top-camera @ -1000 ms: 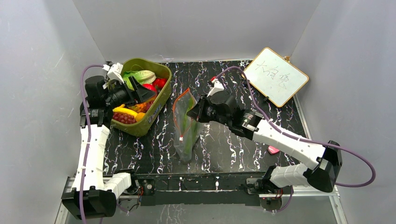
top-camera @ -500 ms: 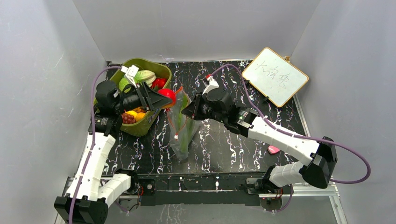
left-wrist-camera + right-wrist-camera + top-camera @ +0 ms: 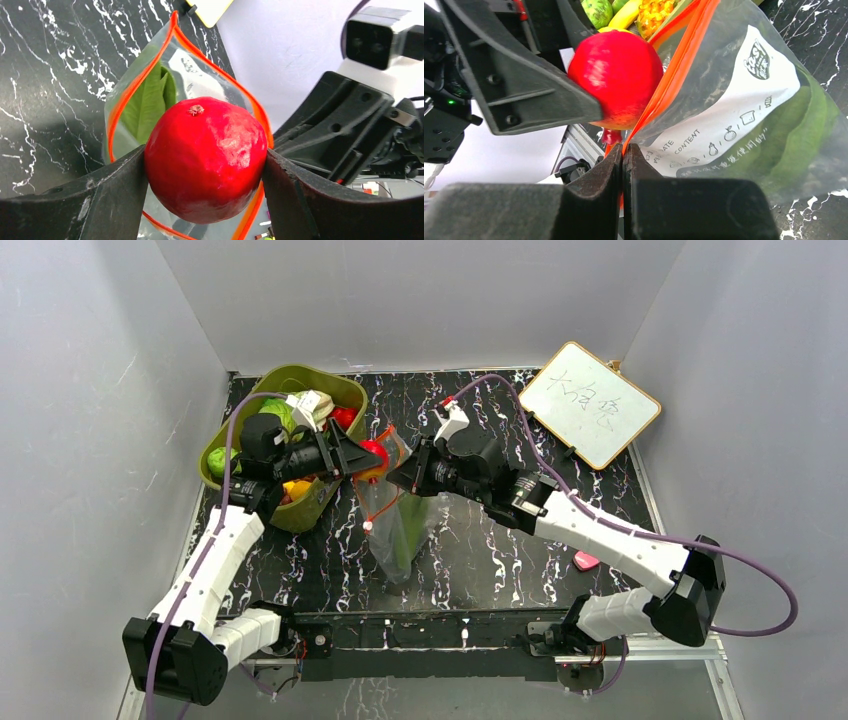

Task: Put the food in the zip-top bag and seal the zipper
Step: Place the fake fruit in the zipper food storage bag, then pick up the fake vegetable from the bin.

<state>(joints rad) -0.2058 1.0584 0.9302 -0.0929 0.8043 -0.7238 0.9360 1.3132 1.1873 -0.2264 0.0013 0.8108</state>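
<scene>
Olive tub (image 3: pixel 308 512) at left holds more toy food (image 3: pixel 222 462). Left gripper (image 3: pixel 362 456) clamps the red round fruit (image 3: pixel 206 159) right over the zip-top bag (image 3: pixel 402 535) mouth, long green leaf (image 3: pixel 147 102) inside. Right gripper (image 3: pixel 624 152) pinches the orange zipper (image 3: pixel 132 87) edge, holding it open. Risk: fruit looks nearly as wide as the mouth and may snag the rim, tug it from the pinch, then roll off.
</scene>
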